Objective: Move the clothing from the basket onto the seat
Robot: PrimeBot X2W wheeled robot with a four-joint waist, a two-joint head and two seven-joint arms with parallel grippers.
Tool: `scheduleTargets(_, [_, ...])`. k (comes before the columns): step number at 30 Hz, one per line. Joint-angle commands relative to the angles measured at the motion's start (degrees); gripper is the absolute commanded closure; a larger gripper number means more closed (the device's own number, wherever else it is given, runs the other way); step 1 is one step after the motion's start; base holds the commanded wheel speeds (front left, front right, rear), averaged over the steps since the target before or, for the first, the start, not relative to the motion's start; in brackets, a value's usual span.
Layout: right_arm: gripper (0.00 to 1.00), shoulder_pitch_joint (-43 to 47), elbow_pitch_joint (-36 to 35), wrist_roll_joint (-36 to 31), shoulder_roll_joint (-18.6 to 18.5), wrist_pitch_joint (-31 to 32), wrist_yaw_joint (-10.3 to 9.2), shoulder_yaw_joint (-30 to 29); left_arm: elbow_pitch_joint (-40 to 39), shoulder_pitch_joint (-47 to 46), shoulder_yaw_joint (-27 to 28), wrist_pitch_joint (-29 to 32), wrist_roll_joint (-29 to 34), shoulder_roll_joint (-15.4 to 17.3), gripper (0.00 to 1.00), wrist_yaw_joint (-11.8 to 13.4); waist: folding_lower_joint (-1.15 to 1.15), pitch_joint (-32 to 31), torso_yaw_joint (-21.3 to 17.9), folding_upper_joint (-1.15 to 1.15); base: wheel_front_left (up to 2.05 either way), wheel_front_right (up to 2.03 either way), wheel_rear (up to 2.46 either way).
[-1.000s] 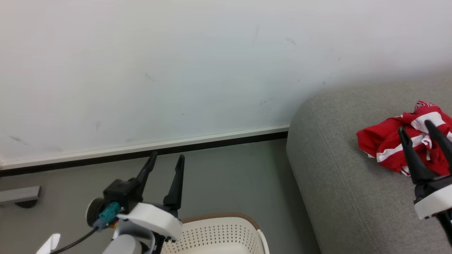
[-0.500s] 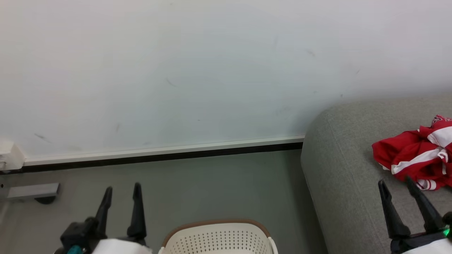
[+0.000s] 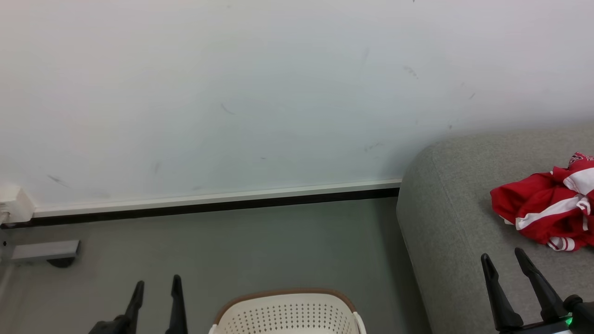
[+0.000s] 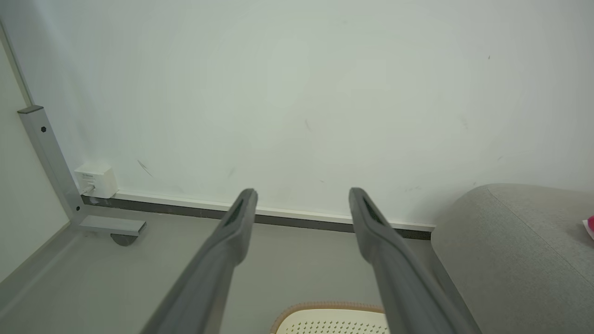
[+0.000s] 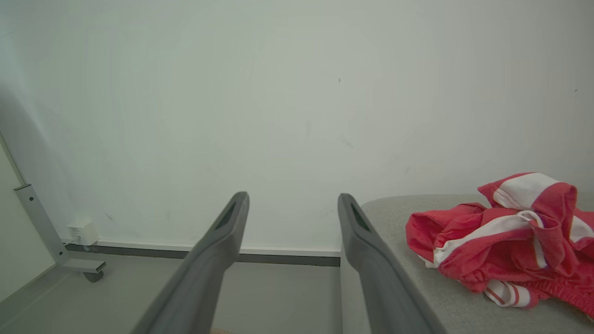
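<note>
The seat (image 3: 455,222) is a big rounded sofa in light grey woven fabric. Beside it on the floor (image 3: 278,246) stands the basket (image 3: 287,315) — cream plastic, round holes, brown rim. The clothing (image 3: 543,213), crumpled soft red cloth with white stripes, lies on the seat. The left tool (image 3: 157,282) and right tool (image 3: 502,254) are both spread, empty.

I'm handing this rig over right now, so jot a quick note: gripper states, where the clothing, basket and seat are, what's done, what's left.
Left gripper: open, empty, beside the basket.
Right gripper: open, empty, over the seat, apart from the clothing.
Clothing: red bundle lying on the seat.
Done: that bundle is on the seat.
Left: basket's inside is hidden; check it for more.
</note>
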Motion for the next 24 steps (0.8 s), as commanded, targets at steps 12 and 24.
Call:
scheduleTargets(12, [0.0,-1.44,0.71,-0.09,-0.15,-0.13,-0.13,2.1,1.29,-0.31,2.73,-0.02,2.81,-1.64,0.0,-2.54,0.0,0.63,0.42,0.0,0.0,0.0,0.0])
scheduleTargets(24, [0.0,-2.05,0.83,0.47,-0.54,-0.13,-0.13,2.63,2.19,-0.52,3.79,-0.02,3.15,-2.02,0.0,-3.47,0.0,0.52,0.46,0.0,0.0,0.0,0.0])
